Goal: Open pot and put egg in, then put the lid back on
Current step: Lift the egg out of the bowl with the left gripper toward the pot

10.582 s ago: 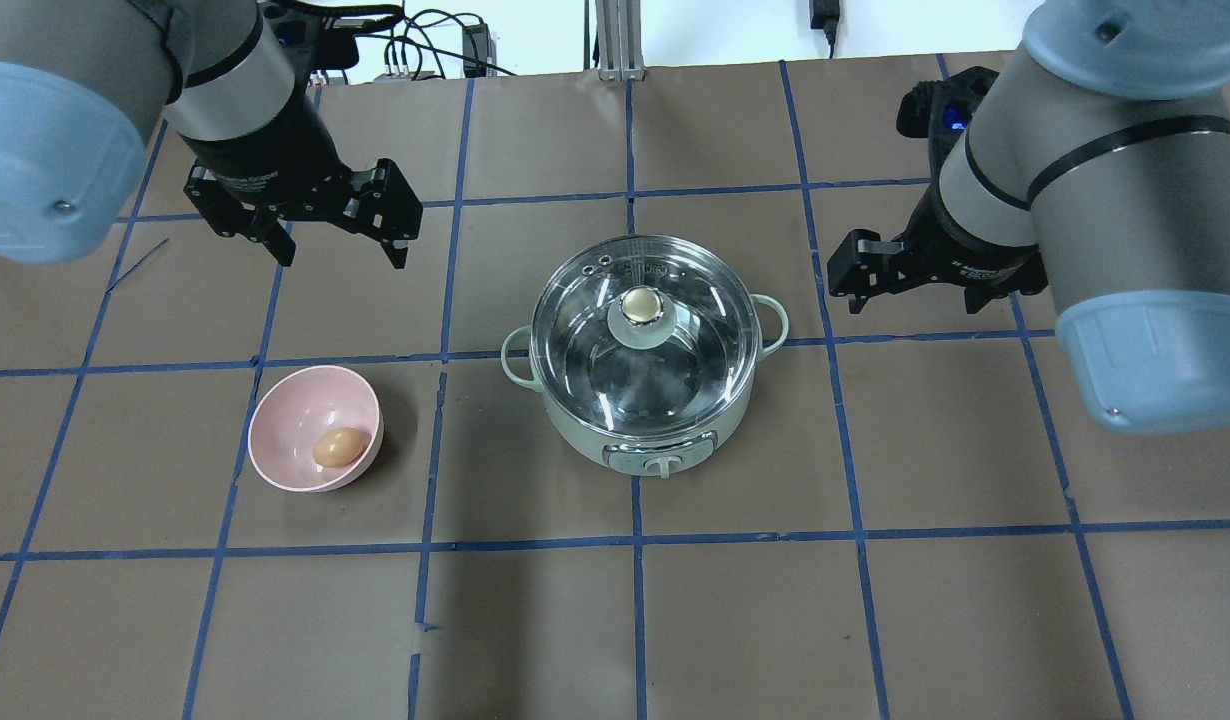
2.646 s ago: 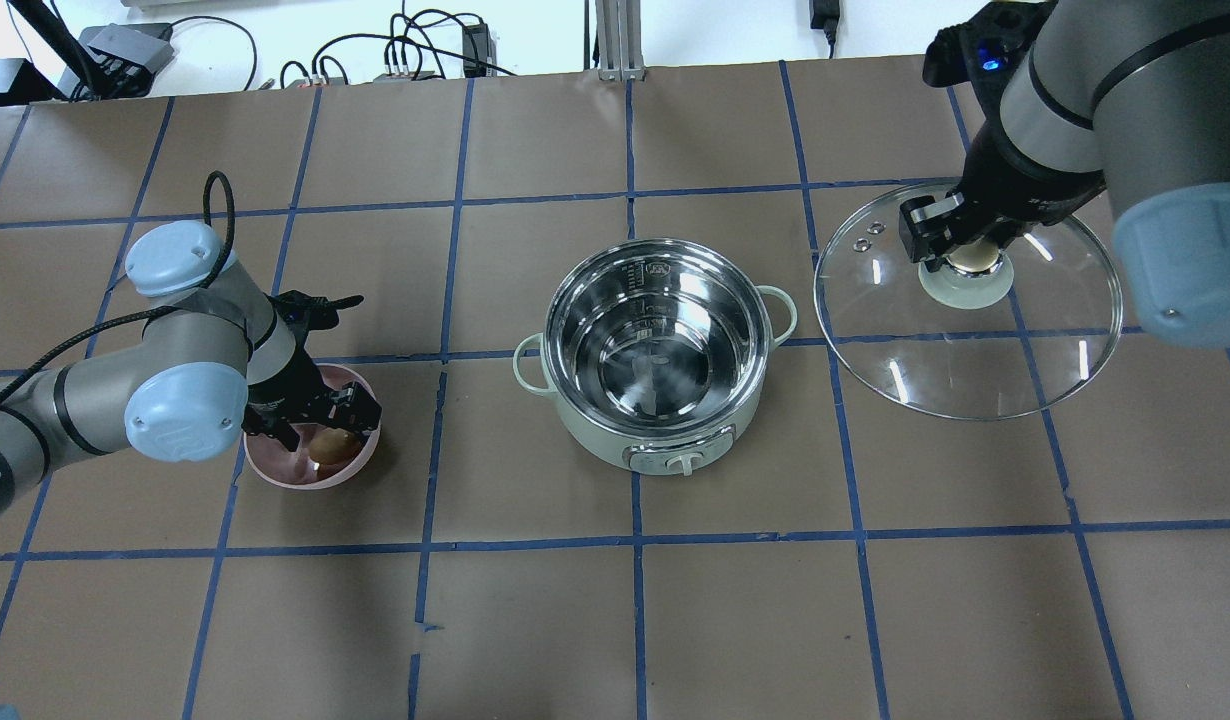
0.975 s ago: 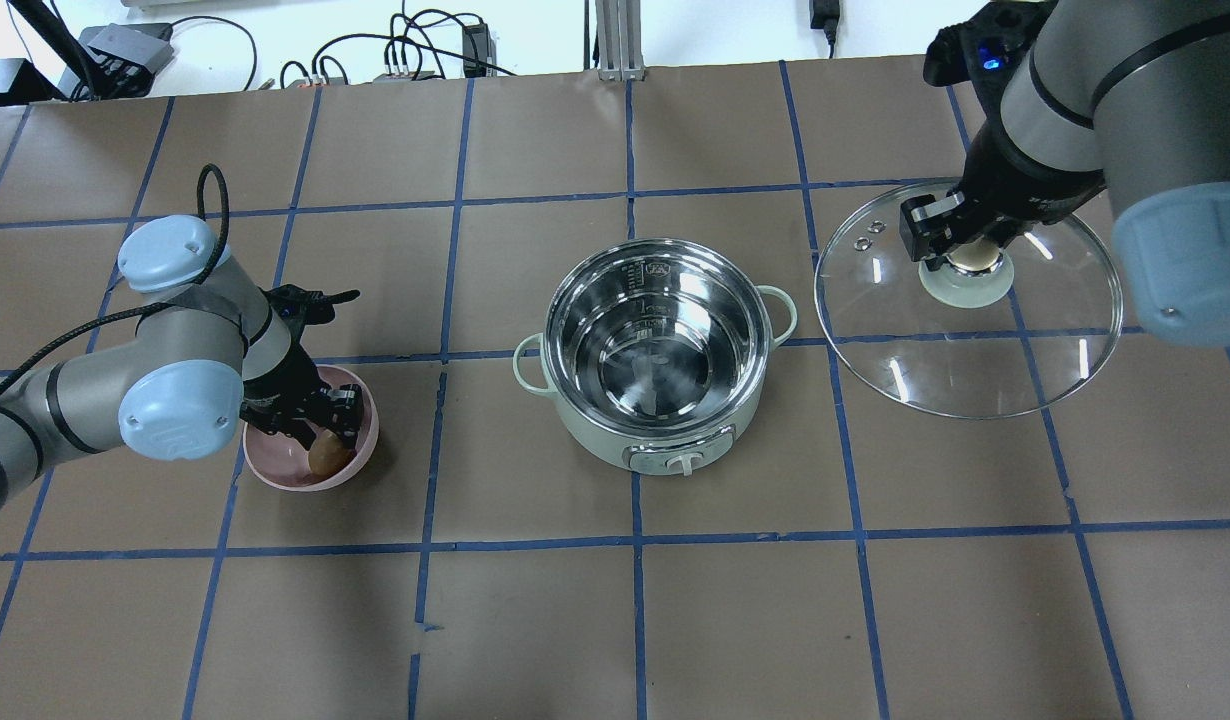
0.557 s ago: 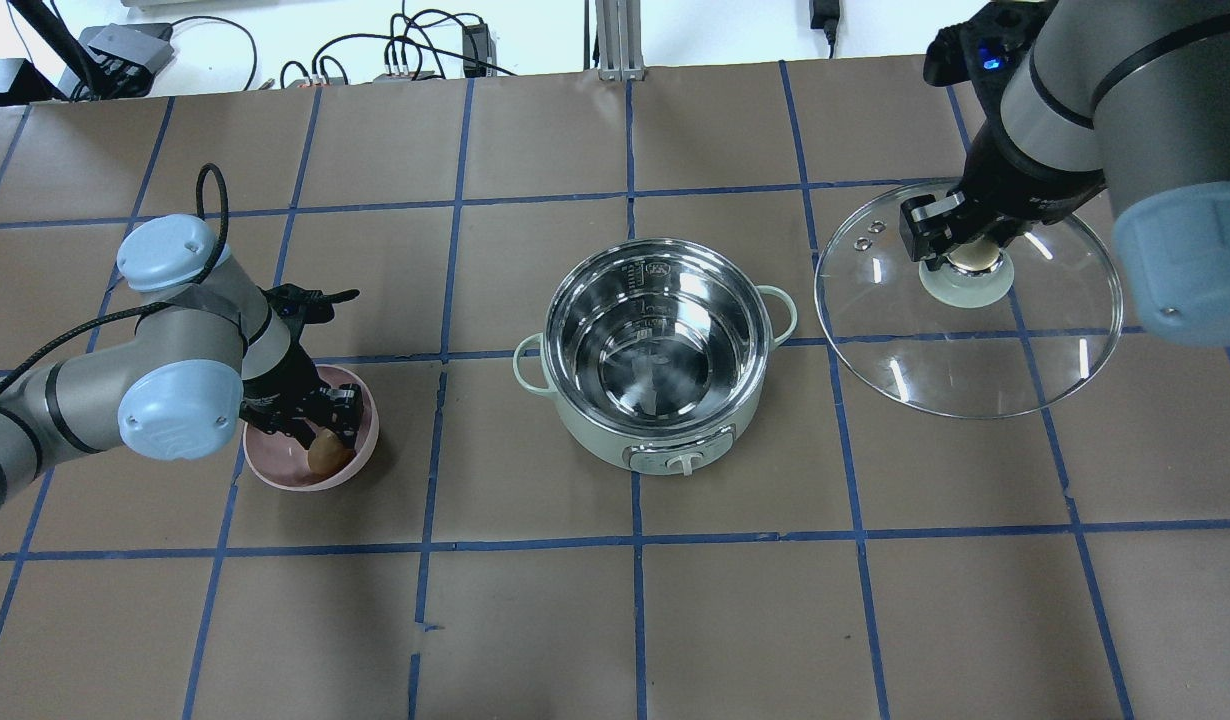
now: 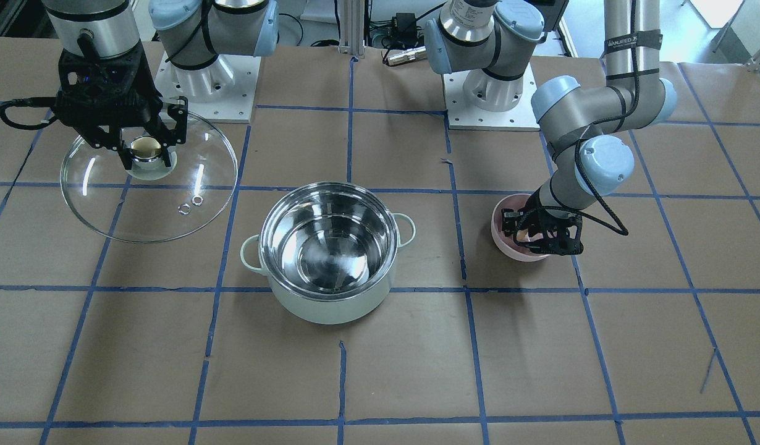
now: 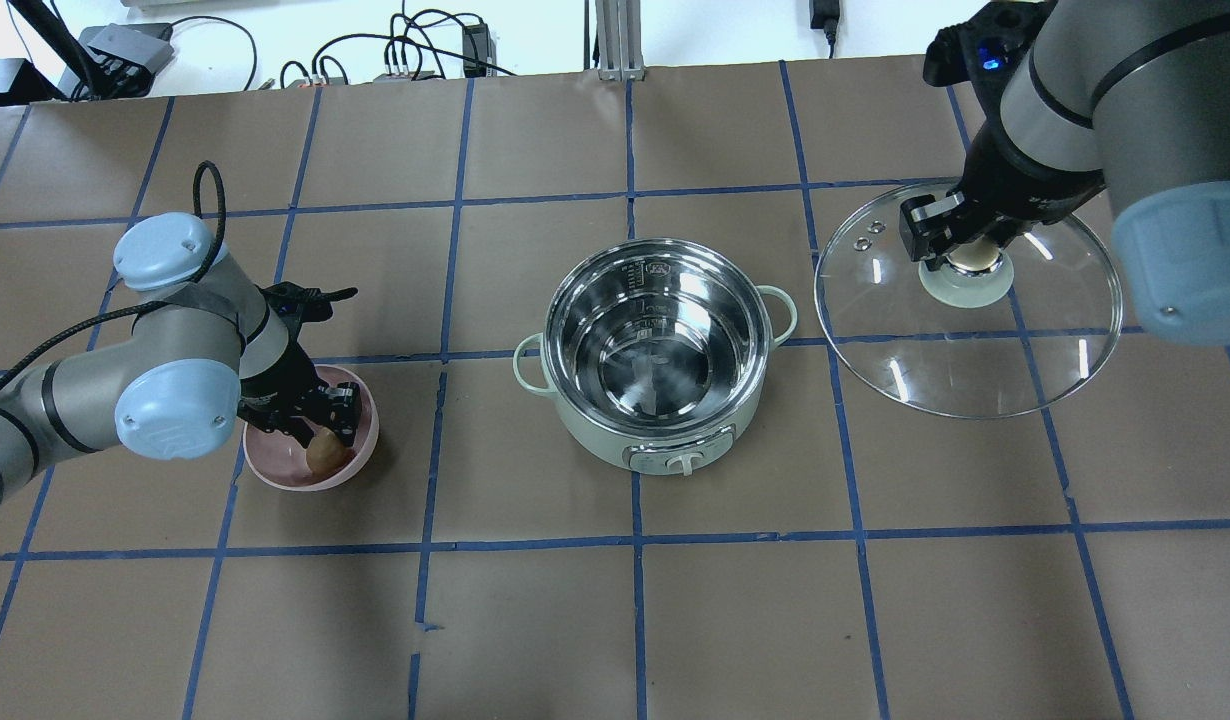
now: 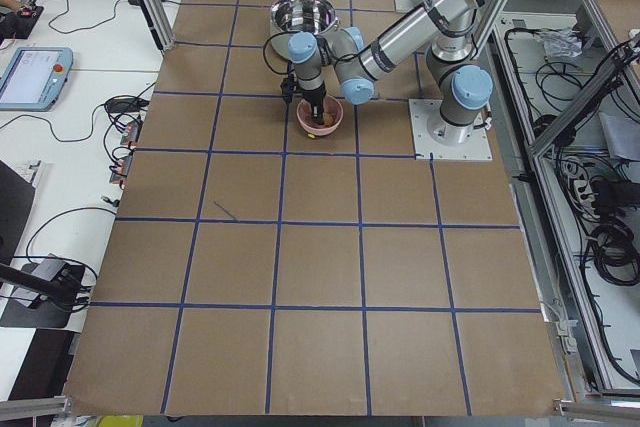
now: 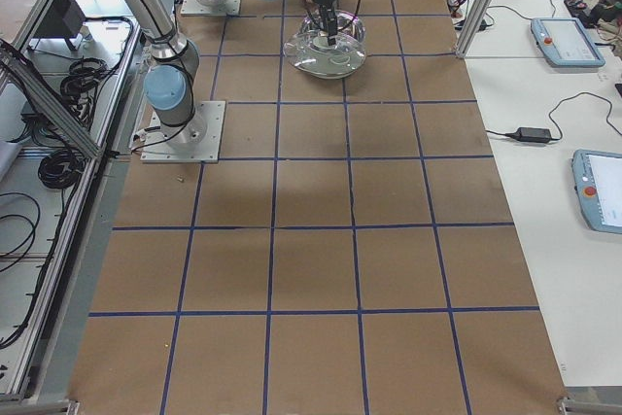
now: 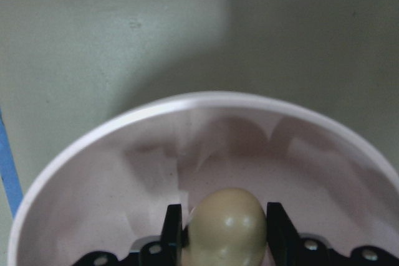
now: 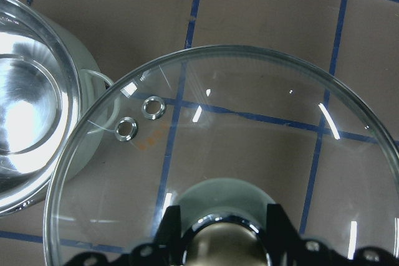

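Brown papered counter [image 6: 735,620], blue tape grid. Round clear glass lid [image 6: 1025,370] with metal rim at upper right of overhead frame, well clear of the pot; right hand [image 6: 970,255] clamped on its golden knob [image 5: 145,148]. Round mint-green steel-lined pot [image 6: 585,435] at centre, uncovered. Pink round bowl [image 6: 265,470] at centre left; left hand [image 6: 325,432] lowered into it, fingers clamped on small tan oval egg [image 6: 323,455], egg inside the bowl.

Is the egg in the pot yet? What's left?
Not yet. Done: the lid is off the pot, held aside by the right gripper. In hand: the left gripper grips the egg inside the bowl. Left: carry the egg into the pot, then put the lid back.
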Robot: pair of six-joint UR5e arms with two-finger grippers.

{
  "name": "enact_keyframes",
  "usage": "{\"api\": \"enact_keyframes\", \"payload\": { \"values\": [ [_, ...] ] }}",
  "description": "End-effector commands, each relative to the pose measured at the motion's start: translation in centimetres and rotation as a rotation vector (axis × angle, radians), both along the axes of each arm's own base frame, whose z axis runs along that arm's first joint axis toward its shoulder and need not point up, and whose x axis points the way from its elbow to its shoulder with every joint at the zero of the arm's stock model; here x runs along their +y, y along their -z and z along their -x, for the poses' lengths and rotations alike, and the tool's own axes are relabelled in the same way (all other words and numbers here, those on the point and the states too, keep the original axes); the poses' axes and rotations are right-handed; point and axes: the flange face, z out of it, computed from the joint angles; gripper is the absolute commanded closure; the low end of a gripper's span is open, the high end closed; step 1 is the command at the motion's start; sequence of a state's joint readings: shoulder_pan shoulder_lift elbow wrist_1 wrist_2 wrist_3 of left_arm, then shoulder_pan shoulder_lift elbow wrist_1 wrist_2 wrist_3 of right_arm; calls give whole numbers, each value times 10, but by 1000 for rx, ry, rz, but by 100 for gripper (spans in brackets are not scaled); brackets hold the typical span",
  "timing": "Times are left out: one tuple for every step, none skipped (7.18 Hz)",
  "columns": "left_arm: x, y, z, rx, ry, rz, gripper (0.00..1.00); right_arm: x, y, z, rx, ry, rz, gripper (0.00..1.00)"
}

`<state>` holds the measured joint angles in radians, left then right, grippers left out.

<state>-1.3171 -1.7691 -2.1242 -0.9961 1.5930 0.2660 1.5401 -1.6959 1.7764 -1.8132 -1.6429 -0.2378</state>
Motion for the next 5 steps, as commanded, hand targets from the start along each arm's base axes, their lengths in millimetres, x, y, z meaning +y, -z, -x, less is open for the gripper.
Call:
{"api": "enact_keyframes", "payload": {
  "values": [
    [-4, -23, 0, -8, 3, 21, 98, 0, 0, 0, 0, 0, -1, 72],
    [-5, -41, 1, -6, 6, 15, 98, 0, 1, 0, 0, 0, -2, 72],
    [-13, -61, 0, -10, 6, 27, 98, 0, 1, 1, 0, 2, -2, 72],
    [-22, -87, 7, -10, 9, 35, 98, 0, 0, 2, 0, 3, -1, 71],
    [-32, -115, 11, -9, 20, 27, 98, 0, 0, 3, 0, 3, -3, 71]
  ]
}}
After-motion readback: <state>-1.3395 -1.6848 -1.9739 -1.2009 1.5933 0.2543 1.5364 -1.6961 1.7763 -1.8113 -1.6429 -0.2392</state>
